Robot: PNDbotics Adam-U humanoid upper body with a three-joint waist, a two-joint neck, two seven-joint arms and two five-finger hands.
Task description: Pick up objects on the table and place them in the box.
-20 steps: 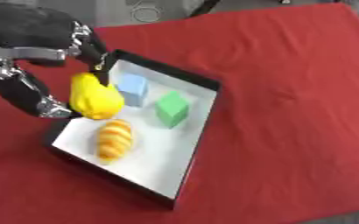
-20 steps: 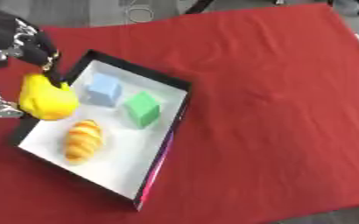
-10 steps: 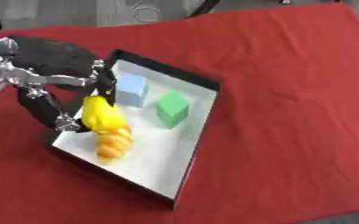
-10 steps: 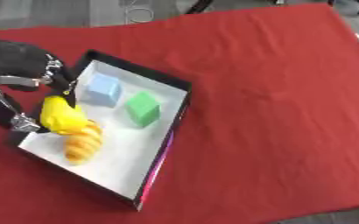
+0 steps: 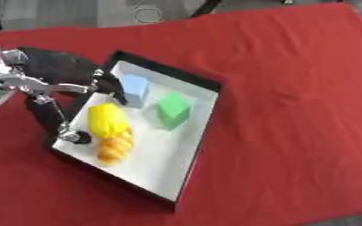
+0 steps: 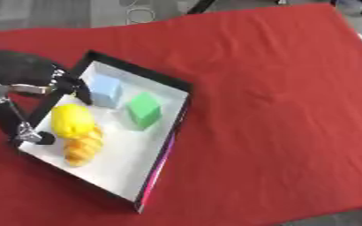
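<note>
A black-rimmed box (image 5: pixel 165 71) with a white floor lies on the red table (image 5: pixel 292 110). Inside it are a light blue cube (image 5: pixel 135 88), a green cube (image 5: pixel 172 110), a yellow rounded object (image 5: pixel 107 119) and a golden bread piece (image 5: pixel 115 148). The yellow object rests on the bread's far end. My left hand (image 5: pixel 51 76) hangs over the box's left edge, open, its fingers (image 5: pixel 110 87) spread above and beside the yellow object and not closed round it. No right hand shows.
Red cloth covers the whole table, with wide bare cloth to the right of the box. Grey floor and a cable loop (image 5: pixel 144 11) lie past the far edge.
My left hand brought the yellow object down into the box and let it go on the bread. Its fingers have spread.
</note>
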